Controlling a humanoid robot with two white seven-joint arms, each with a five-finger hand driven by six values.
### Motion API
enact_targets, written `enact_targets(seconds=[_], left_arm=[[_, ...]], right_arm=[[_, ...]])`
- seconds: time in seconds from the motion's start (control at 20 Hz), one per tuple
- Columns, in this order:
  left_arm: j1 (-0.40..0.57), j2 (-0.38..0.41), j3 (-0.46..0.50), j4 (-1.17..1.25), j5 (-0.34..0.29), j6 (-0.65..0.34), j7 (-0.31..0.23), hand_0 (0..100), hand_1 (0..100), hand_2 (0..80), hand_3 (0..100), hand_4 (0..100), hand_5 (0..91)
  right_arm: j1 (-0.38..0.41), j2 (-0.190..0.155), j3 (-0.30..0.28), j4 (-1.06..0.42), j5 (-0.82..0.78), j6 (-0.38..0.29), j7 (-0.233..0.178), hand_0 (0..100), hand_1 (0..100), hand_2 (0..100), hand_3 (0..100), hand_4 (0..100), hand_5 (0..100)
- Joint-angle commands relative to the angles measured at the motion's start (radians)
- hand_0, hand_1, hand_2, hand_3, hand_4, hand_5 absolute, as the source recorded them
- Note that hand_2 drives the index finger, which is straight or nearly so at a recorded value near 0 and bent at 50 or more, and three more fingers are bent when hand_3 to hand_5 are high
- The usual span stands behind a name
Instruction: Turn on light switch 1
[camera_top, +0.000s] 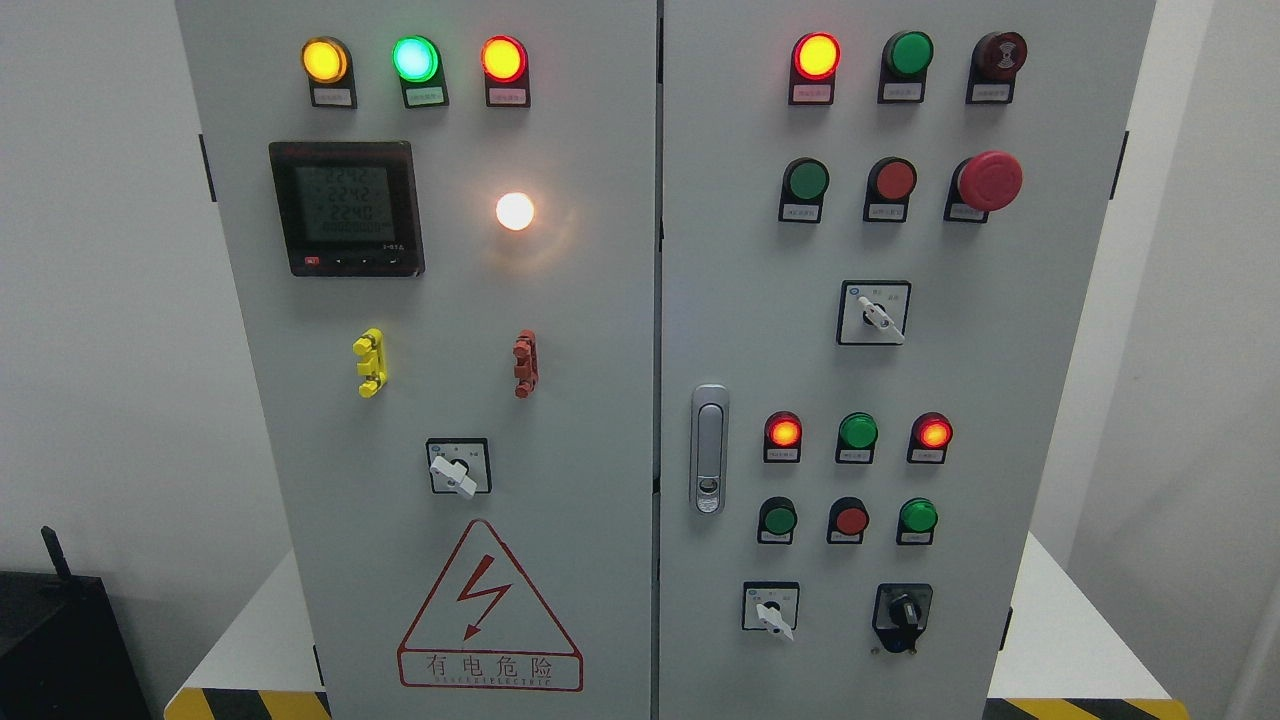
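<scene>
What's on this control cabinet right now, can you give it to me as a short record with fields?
cabinet: grey two-door electrical cabinet
left door top: yellow, green and red lamps, all lit
meter: digital meter, display on
white lamp: white lamp, lit
left door switch: rotary selector
warning: red lightning triangle sign
right door: emergency stop button, door handle
robot hands: neither in view

Cabinet (600, 400) matt painted metal (handle (709, 450) glossy chrome).
</scene>
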Motion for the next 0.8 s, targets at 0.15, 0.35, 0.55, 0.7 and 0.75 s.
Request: enact_targets(seconds=[0.15,0.35,0.55,0.7,0.75], left_arm=[[-0.026,-0.036,-0.244,0.174,-0.012,0.015,0.008,0,1,0.0,0,0,0.0],[-0.032,-0.038,-0.242,0.168,-0.003,0.014,0.011,0,0,0.0,0,0,0.0],[-0.032,-0.039,-0.239,0.169,-0.001,0.014,0.011,0,0,0.0,0,0,0.0],[-0.032,-0.041,-0.238,0.168,-0.001,0.012,0.011,0,0,0.0,0,0,0.0],[-0.032,-0.042,-0.238,0.168,-0.001,0.012,0.011,0,0,0.0,0,0,0.0]], right_arm=[[-0.001,0.000,0.000,0.000,0.000,0.001,0.000,12,39,0,0,0,0],[-0.001,0.000,0.000,0.000,0.000,0.001,0.000,12,39,0,0,0,0],[-0.001,0.000,0.000,0.000,0.000,0.001,0.000,12,39,0,0,0,0],[0.001,0.000,0.000,0.000,0.000,0.001,0.000,12,39,0,0,0,0],[0.001,0.000,0.000,0.000,0.000,0.001,0.000,12,39,0,0,0,0]])
